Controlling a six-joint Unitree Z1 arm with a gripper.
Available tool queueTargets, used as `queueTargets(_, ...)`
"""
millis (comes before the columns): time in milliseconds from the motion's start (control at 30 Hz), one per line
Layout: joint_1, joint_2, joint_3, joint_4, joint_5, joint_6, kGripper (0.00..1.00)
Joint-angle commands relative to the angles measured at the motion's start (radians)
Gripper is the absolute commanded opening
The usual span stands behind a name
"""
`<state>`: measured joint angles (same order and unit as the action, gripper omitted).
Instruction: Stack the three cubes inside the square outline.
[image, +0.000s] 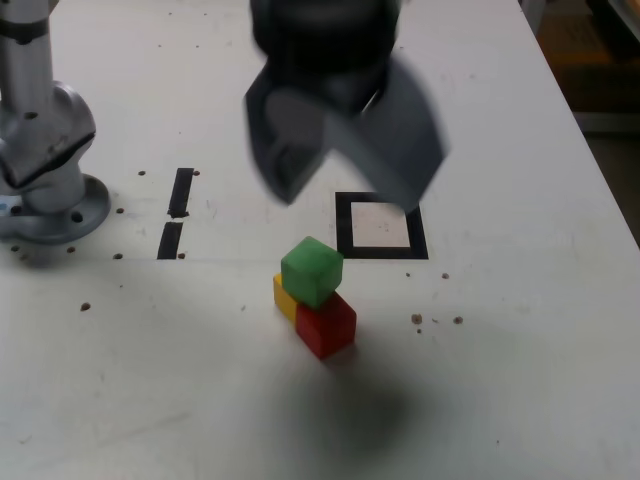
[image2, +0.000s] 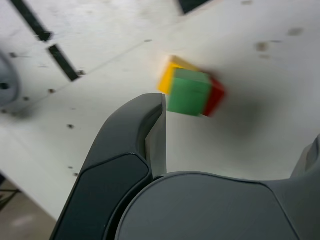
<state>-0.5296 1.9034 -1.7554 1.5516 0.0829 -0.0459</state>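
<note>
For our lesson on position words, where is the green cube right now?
In the exterior view, the green cube sits on top of the red cube and yellow cube, outside the square outline.

- The gripper (image: 340, 165) is blurred in the exterior view, and its upper part is cut off by the top edge.
- It covers the outline's (image: 345, 225) top right corner in part there.
- The green cube (image: 311, 272) hides part of the yellow cube (image: 286, 297) and of the red cube (image: 327, 326) in both views.
- Whether the green cube rests on one or both is hard to tell.
- In the wrist view, only a dark piece of the outline shows at the edge.
- The wrist view cuts off one finger at its border.
- The metal base (image: 62, 215) is cut off in both views.
</note>
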Motion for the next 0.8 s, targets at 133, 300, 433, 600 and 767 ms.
queueTargets(133,0.004,0.023,0.193,-0.087,-0.021,0.010,0.97)
queueTargets(300,0.006,0.032,0.262,-0.179,-0.034,0.018,0.96)
queueTargets(433,0.006,0.040,0.268,-0.213,-0.034,0.020,0.95)
queueTargets(600,0.006,0.054,0.285,-0.232,-0.034,0.021,0.83)
queueTargets(767,0.006,0.059,0.299,-0.272,-0.025,0.021,0.53)
